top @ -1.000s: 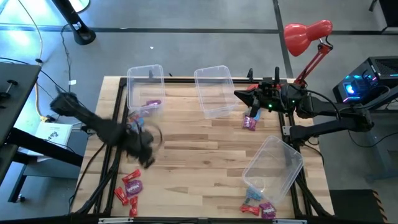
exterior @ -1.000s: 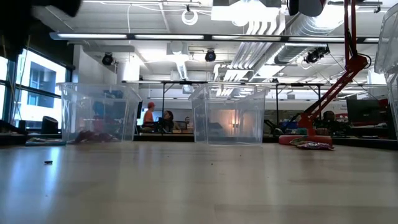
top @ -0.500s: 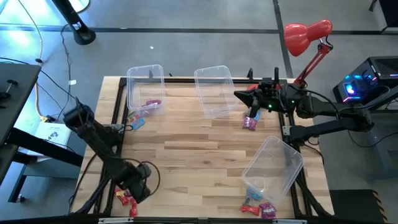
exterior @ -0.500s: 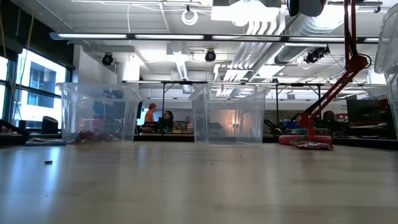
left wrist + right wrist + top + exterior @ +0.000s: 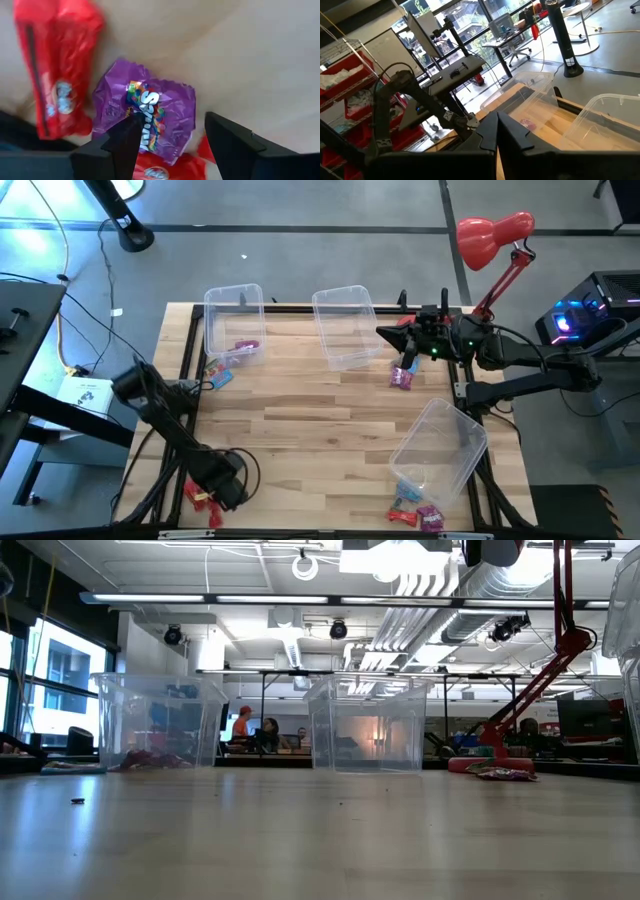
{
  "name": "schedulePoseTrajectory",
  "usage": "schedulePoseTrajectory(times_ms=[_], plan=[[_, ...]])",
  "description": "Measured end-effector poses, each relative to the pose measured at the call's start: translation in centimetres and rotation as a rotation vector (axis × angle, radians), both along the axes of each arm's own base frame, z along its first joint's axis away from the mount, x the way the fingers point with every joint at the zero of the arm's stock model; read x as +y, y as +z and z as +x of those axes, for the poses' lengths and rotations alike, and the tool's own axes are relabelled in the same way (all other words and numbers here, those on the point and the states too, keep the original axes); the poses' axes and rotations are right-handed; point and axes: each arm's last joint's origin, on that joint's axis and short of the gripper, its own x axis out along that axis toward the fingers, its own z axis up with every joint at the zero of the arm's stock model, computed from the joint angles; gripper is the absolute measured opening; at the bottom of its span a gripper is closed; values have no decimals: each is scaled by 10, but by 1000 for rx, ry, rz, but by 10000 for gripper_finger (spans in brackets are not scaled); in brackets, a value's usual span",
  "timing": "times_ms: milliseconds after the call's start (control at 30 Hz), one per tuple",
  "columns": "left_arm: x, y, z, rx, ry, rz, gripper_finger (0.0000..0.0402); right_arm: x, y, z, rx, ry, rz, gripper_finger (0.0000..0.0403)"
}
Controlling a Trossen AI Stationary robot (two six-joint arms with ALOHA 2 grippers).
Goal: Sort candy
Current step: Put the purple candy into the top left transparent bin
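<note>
Your left pincer (image 5: 225, 483) sits low at about seven o'clock on the bench (image 5: 330, 410), over the pile of red candy (image 5: 200, 498) at the near-left corner. In the left wrist view its fingers (image 5: 125, 142) stand apart on either side of a purple candy packet (image 5: 147, 117), not closed on it; red wrappers (image 5: 57, 65) lie just beside the packet. Your right pincer (image 5: 385, 333) waits at about one o'clock, fingers together and holding nothing, near the middle clear bin (image 5: 345, 326). A second purple packet (image 5: 402, 377) lies just in front of it. More candy (image 5: 415, 512) lies at five o'clock beside the tipped bin (image 5: 440, 445), and some (image 5: 243, 346) lies in the left bin (image 5: 233, 320) at eleven o'clock.
</note>
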Motion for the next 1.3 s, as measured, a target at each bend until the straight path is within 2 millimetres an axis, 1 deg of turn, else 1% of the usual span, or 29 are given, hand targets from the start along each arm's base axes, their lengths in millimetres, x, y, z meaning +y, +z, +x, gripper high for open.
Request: schedulePoseTrajectory(times_ms=[100,167,233,333,367,400,433,567,633,767,867,933,1033,1167,1300], plan=[[3,-4,-2,7,-10,7,209,0,0,0,2,0,0,0],[4,-4,-1,2,-32,0,197,0,0,0,5,0,0,0],[6,-3,-1,-4,-47,-7,165,0,-1,0,7,0,1,0],[10,6,0,-56,-55,1,83,0,-1,0,7,0,1,0],[13,10,0,-81,-52,15,50,0,-1,0,7,0,1,0],[16,15,0,-121,-50,33,27,0,-1,0,7,0,1,0],[19,22,1,-168,-45,46,17,0,-1,0,7,0,1,0],[38,60,-1,-278,-5,8,20,0,-1,0,6,0,2,0],[49,82,-1,-389,-7,-5,11,0,-1,0,7,0,2,0],[80,129,3,-699,3,55,7,0,-1,0,7,0,1,0],[111,158,6,-897,56,197,7,0,-1,0,8,0,1,0],[135,171,7,-967,118,329,7,0,-1,0,10,-6,0,0],[172,181,7,-967,150,502,6,-1,-1,0,10,-27,-1,0],[216,192,9,-918,152,672,6,-1,-1,0,9,-37,-1,0],[253,194,9,-796,88,799,6,-1,-1,0,8,-36,1,0]])
